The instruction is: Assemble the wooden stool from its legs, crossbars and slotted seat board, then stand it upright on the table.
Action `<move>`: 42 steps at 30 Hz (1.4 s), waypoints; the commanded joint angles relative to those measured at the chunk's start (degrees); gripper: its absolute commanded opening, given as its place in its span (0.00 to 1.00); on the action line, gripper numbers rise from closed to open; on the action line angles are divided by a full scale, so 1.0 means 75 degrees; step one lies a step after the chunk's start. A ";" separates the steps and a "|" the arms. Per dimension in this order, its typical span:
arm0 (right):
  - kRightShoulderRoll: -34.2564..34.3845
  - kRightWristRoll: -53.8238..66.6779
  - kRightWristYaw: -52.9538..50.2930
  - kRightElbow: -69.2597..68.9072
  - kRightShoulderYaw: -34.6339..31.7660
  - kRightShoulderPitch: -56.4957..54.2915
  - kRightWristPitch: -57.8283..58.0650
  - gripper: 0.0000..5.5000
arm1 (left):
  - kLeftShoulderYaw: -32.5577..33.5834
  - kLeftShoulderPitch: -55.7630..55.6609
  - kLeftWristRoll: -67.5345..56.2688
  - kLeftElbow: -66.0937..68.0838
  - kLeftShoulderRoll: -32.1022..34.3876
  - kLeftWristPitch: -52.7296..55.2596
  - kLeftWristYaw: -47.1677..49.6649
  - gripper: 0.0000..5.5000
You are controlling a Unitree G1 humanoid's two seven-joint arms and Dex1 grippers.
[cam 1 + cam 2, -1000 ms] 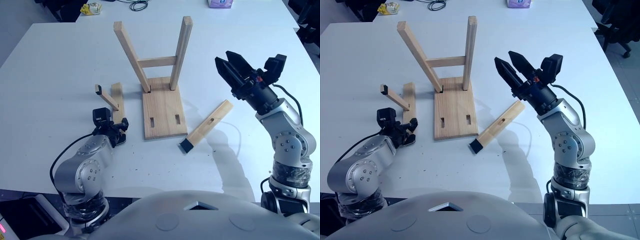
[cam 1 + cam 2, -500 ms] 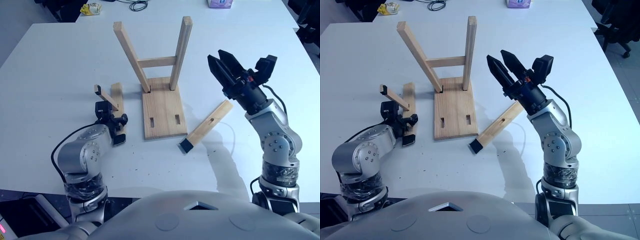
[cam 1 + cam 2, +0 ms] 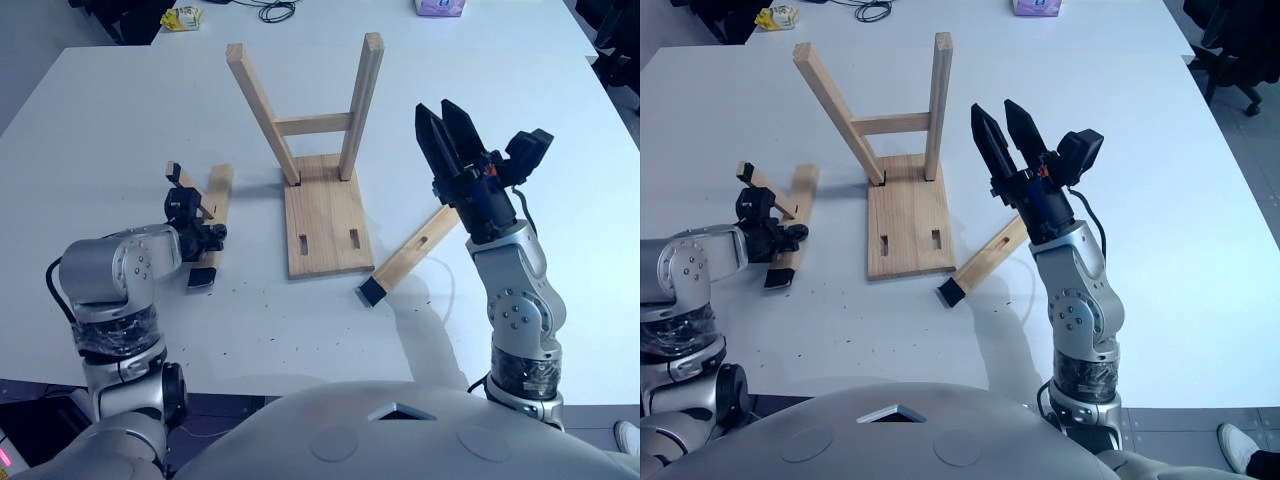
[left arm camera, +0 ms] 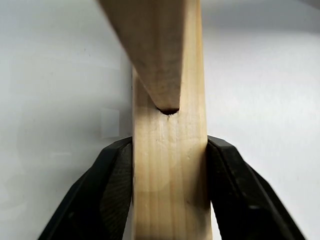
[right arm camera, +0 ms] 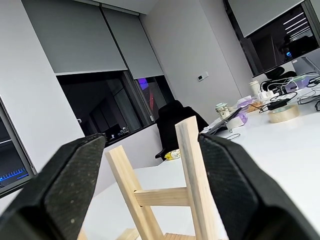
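Observation:
The slotted seat board [image 3: 325,220] lies flat mid-table. Two legs [image 3: 262,110] stand slanted up from its far end, joined by a crossbar [image 3: 315,124]. My left gripper [image 3: 196,236] is shut on another leg [image 3: 214,200] lying left of the board, with a crossbar [image 3: 188,188] sticking up from it. In the left wrist view the fingers [image 4: 112,190] clamp that leg [image 4: 170,185] on both sides. A loose leg [image 3: 415,250] with a black foot cap lies right of the board. My right gripper [image 3: 445,120] hangs open above it, and in its wrist view the standing legs [image 5: 192,165] show between the fingers.
A yellow packet [image 3: 182,15], cables [image 3: 275,10] and a purple box [image 3: 440,7] sit beyond the far table edge. An office chair [image 3: 1230,50] stands far right. White tabletop [image 3: 120,120] lies bare on the left and at the front.
My left arm swung left, carrying the gripped leg and its crossbar away from the board. My right gripper moved left and tipped more upright, staying open.

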 commanded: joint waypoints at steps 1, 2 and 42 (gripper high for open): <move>-0.0216 0.0134 0.0115 0.0257 -0.0060 -0.0573 0.0214 0.62 | 0.0892 -0.1371 0.0211 0.0924 -0.0634 -0.1340 0.0309 0.37; -0.0410 0.0236 0.0239 0.0285 -0.0089 -0.0753 0.0387 0.62 | 0.1223 -0.1786 0.0119 0.1236 -0.0756 -0.1853 0.0322 0.37; -0.3852 0.3378 0.4149 0.3028 -0.1260 -0.6375 0.5503 0.62 | -0.0218 -0.2891 -0.5359 -0.0606 0.1209 -0.5554 -0.6127 0.37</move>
